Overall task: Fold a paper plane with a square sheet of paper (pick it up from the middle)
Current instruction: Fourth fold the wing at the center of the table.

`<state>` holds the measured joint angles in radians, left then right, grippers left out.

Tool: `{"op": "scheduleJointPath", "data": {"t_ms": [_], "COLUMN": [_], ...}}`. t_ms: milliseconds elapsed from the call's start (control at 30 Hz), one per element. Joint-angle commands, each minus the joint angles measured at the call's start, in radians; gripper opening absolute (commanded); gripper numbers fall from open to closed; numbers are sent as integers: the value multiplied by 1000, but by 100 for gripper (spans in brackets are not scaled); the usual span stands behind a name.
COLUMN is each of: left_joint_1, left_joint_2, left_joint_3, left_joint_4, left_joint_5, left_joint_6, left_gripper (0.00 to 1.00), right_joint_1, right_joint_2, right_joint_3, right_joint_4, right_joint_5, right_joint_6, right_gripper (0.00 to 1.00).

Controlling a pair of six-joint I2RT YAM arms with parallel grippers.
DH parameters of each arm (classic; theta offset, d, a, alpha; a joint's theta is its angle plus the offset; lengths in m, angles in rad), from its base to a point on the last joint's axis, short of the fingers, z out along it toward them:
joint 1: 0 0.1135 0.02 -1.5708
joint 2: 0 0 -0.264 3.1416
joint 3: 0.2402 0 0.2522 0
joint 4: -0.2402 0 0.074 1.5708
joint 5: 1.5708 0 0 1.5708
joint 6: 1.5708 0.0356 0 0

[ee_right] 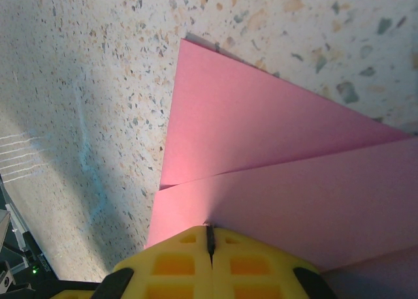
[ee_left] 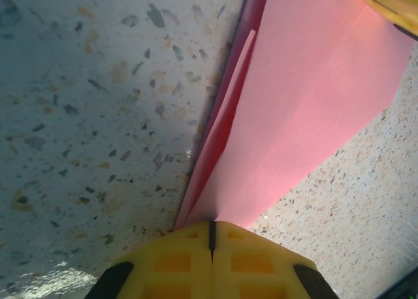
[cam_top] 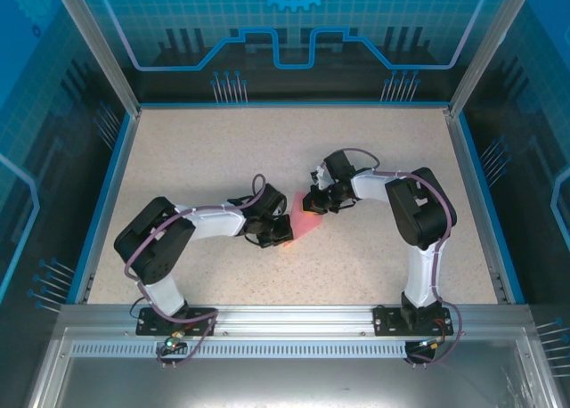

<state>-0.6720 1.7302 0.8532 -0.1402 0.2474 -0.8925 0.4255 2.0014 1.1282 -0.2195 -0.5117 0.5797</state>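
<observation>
My two arms are bolted side by side at the near edge of the table [cam_top: 223, 150], one base toward each near corner, and both bend inward to meet about midway between the left and right edges. There is one sheet of paper [cam_top: 301, 223], pink-red, and it sits between my two grippers, a little nearer the near edge than the far one. My left gripper [cam_top: 272, 230] comes at it from the left; in the left wrist view its two yellow fingers [ee_left: 176, 266] are pressed together with just a thin seam between them, and the sheet of paper [ee_left: 307, 96] runs out from their tips, so I have it pinched at that end. From there it widens away from me over the speckled table [ee_left: 98, 103], with a darker red folded layer along its left side. My right gripper [cam_top: 319, 200] comes in from the right and slightly farther back; its two yellow fingers [ee_right: 261, 266] are likewise closed tight on the sheet of paper [ee_right: 261, 136]. In that view I count two pink layers meeting along one slanted line, the upper one running to a sharp corner against the table [ee_right: 98, 83]. Whether the sheet rests flat or is lifted a little, I cannot tell. Beyond it the table runs back to its far edge under blue walls [cam_top: 294, 34].
</observation>
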Motion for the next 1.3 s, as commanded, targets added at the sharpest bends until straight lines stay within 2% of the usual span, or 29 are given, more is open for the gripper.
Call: {"op": "scheduleJointPath", "data": {"t_ms": [0,700,867,1033,1167,1267], "left_joint_1": [16,20,23,32,40,41], "left_joint_2": [-7,-68,-124,-155,-108,-59], "left_joint_3": [-48,-152,-120,-64,-17,5], "left_joint_4": [-72,-59,13,51,37,39], "left_joint_5": [-18,56,105,62,28,43], "left_joint_6": [-13,-25,-22,-13,-17,-14], "left_gripper": [0,0,0,0,0,0], "right_joint_1": [14,15,14,15,15,15], "right_joint_2": [127,132,131,131,131,130], "right_joint_3": [-59,-51,-48,-44,-45,-46], "right_joint_4": [-139,-151,-152,-150,-151,-149], "right_joint_5": [219,223,221,219,216,215], "right_joint_6": [-12,-14,-14,-12,-10,-11], "right_gripper": [0,0,0,0,0,0]}}
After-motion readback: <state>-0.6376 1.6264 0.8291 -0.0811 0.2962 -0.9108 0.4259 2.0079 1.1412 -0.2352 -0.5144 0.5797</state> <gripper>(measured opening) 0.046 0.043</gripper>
